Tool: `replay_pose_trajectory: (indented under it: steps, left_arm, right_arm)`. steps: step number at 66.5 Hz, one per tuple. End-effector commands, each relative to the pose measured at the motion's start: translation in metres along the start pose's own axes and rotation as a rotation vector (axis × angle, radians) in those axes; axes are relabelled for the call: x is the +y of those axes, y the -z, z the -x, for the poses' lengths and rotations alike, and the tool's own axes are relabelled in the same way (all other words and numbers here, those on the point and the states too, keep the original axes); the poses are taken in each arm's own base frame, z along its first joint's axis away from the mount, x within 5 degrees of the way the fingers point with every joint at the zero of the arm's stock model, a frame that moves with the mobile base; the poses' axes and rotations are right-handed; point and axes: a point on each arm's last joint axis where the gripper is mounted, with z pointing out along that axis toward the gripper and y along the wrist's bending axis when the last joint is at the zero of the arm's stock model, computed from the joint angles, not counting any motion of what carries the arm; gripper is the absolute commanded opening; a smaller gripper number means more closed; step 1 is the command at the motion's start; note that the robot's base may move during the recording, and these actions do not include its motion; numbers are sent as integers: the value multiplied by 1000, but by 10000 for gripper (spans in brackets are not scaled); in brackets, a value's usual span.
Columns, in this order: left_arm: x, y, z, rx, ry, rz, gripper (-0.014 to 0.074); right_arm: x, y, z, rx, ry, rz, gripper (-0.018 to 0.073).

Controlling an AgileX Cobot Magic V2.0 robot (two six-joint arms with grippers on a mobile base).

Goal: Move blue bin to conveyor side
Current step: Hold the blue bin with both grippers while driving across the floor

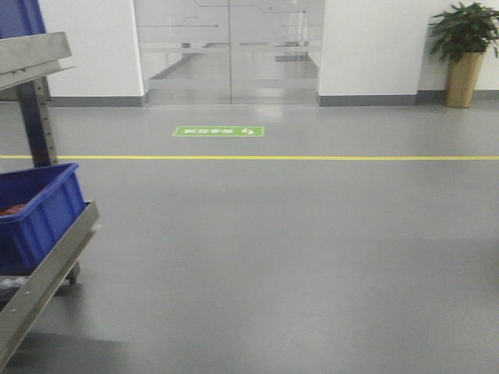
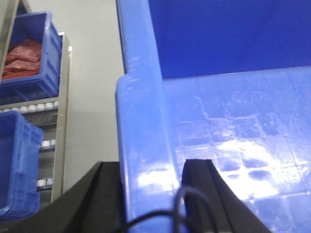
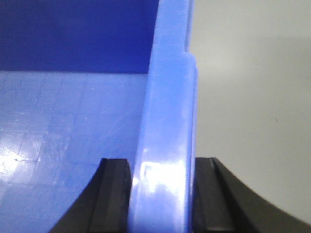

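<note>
The blue bin (image 2: 243, 136) is held between my two grippers, and its glossy empty inside shows in both wrist views. My left gripper (image 2: 150, 167) is shut on the bin's thick left rim (image 2: 143, 111), with one black finger on each side of the wall. My right gripper (image 3: 163, 165) is shut on the opposite rim (image 3: 167, 107) in the same way. The held bin (image 3: 63, 121) and both grippers are outside the front view. The conveyor side is out of view.
A steel roller rack (image 1: 43, 261) stands at the left with other blue bins (image 1: 35, 206) on it; one in the left wrist view holds red packets (image 2: 22, 58). Grey floor with a yellow line (image 1: 273, 157), a green sign (image 1: 218, 131), glass doors (image 1: 230, 51) and a potted plant (image 1: 464, 47) lie ahead.
</note>
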Motion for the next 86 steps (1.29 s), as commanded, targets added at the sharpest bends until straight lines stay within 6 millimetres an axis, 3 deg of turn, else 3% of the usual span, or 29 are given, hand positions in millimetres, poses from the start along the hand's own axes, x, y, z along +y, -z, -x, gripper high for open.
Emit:
replay_pose_trajectory:
  steps: [1, 86]
  left_arm:
    - [-2, 14, 7, -116, -23, -7, -15]
    - [-2, 14, 7, -116, -23, -7, -15]
  right_arm:
    - [-1, 16, 9, -145, 27, -4, -79]
    - [-1, 16, 9, -145, 27, -4, -79]
